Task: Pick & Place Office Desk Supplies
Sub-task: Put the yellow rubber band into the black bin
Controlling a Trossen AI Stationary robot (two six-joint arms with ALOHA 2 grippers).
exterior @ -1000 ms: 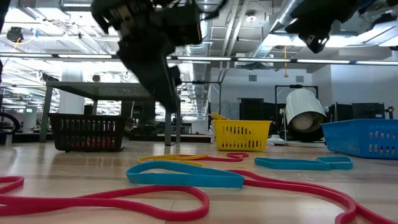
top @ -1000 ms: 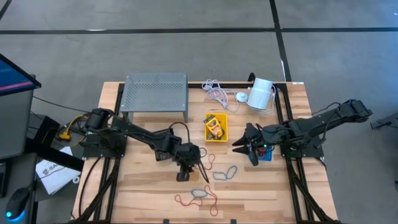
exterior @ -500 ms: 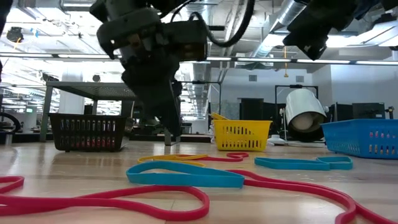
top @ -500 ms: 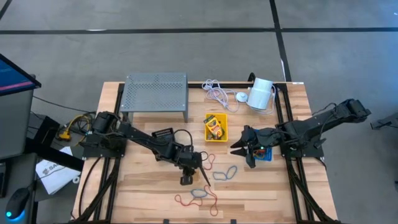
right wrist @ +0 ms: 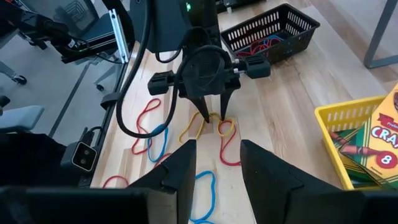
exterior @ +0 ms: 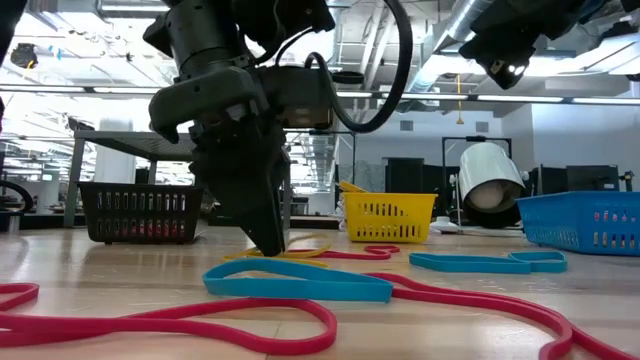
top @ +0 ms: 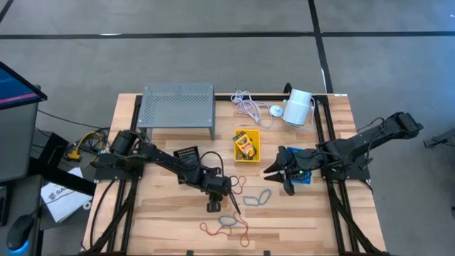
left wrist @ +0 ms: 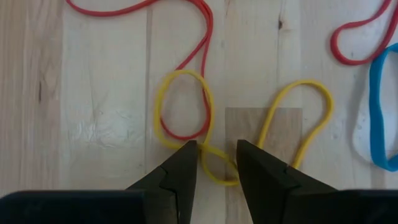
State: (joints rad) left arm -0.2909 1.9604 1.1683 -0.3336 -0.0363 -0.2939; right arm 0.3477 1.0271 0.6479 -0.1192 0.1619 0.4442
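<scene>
My left gripper is open and low over the table, pointing down. Its fingertips stand on either side of the crossing of a twisted yellow rubber band, which lies flat on the wood with a red band looped through it. My right gripper is open and hovers to the right, beside the blue bin. The yellow bin holds crayon boxes. The black bin holds several bands. My left gripper comes at the yellow band from above with one finger on each side of the band's crossing. The band lies slack on the table. I cannot tell whether the fingertips touch it.
Blue bands and red bands lie toward the near edge. The grey perforated stand, the white cable and the white cylinder stand along the far edge.
My left gripper has come down until its fingertips are just over the yellow band. The bands have stayed where they were.
</scene>
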